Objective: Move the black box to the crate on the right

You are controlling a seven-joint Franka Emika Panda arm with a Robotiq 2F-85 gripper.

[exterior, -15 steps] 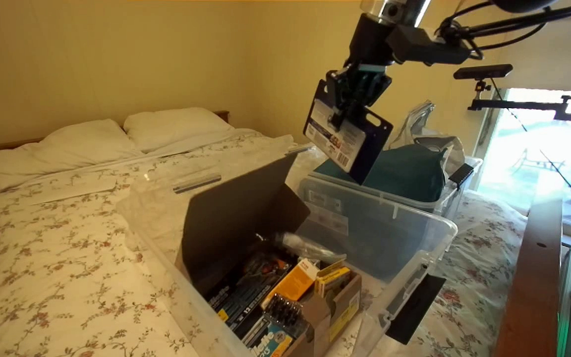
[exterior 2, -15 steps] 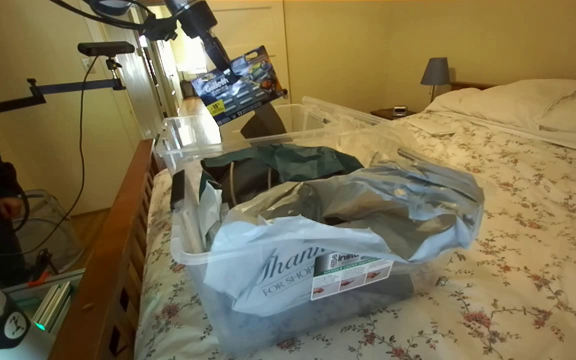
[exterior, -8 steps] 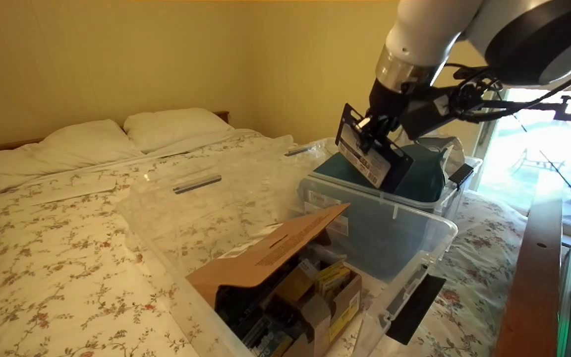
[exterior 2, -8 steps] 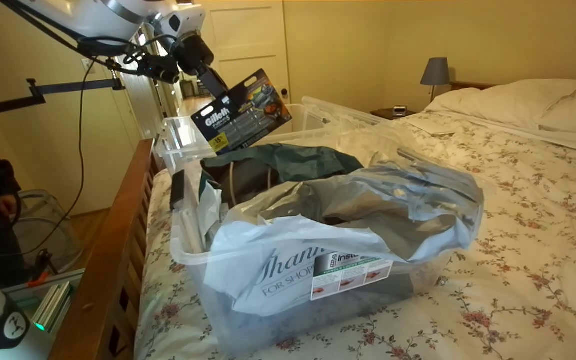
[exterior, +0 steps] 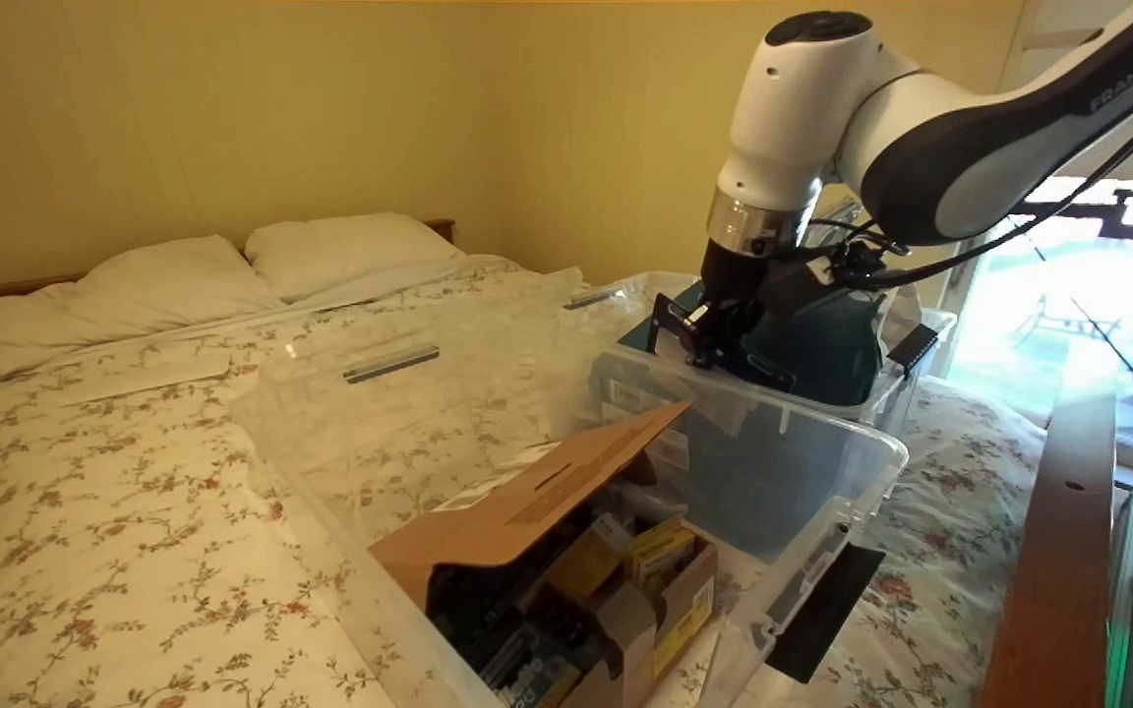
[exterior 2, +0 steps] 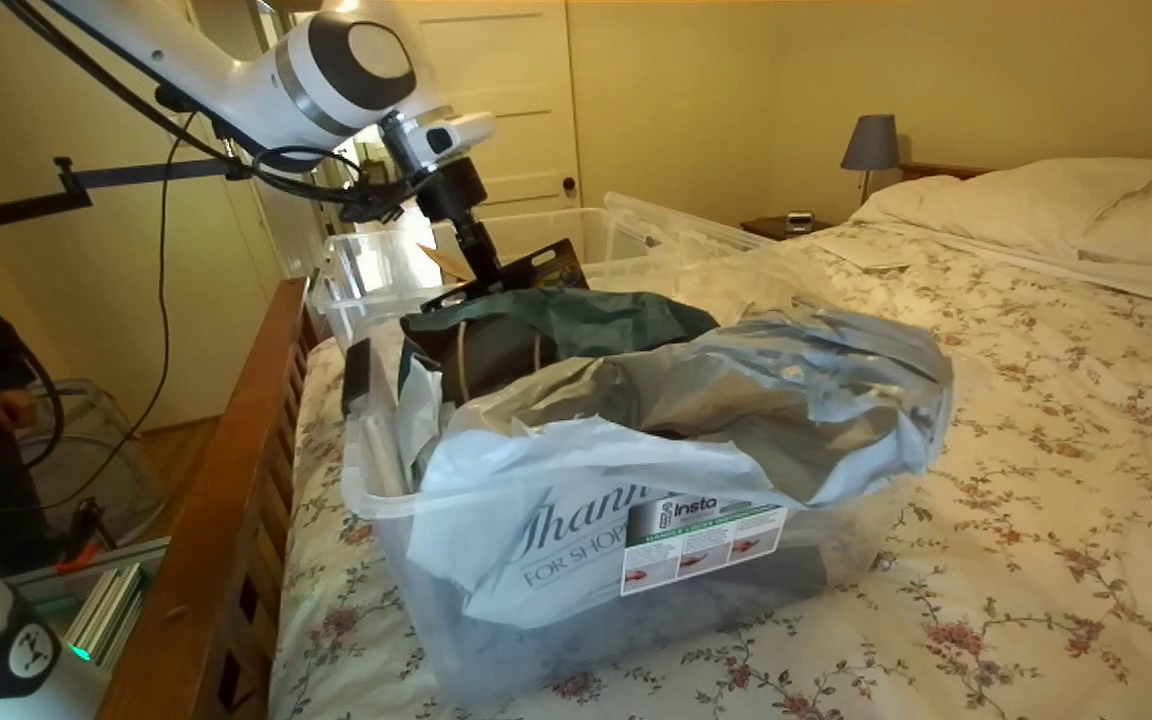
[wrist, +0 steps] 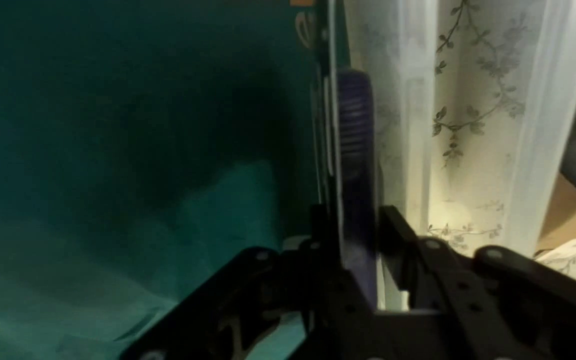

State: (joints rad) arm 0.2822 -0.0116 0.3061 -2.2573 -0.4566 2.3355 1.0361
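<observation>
Have lowered the black box [wrist: 355,145], pinched in the gripper [wrist: 354,215], partly into the crate [exterior 2: 516,655] in the last half-second, seemingly past the carrying, short of settling and release.

The surface [exterior: 163,551] is cream, sprigged with rust-red blooms and grey-green leaves. The arm [exterior: 783,128] is white with black panels and a silver band; the tool [wrist: 353,222] is black. The black box [exterior 2: 554,270] carries dull orange-gold print in an exterior view; in the wrist view it shows dark purple, finely striped crosswise. The crate [exterior 2: 536,665] is clear, faintly milky. One bag [exterior: 822,364] is deep teal; the shopping bag [exterior 2: 496,500] is pale grey, lettered in slate blue. The label [exterior 2: 701,550] is white with a green band and red pictures. The carton [exterior: 547,497] is brown, the rail [exterior: 1048,560] reddish brown, the wall [exterior: 232,118] yellow.
</observation>
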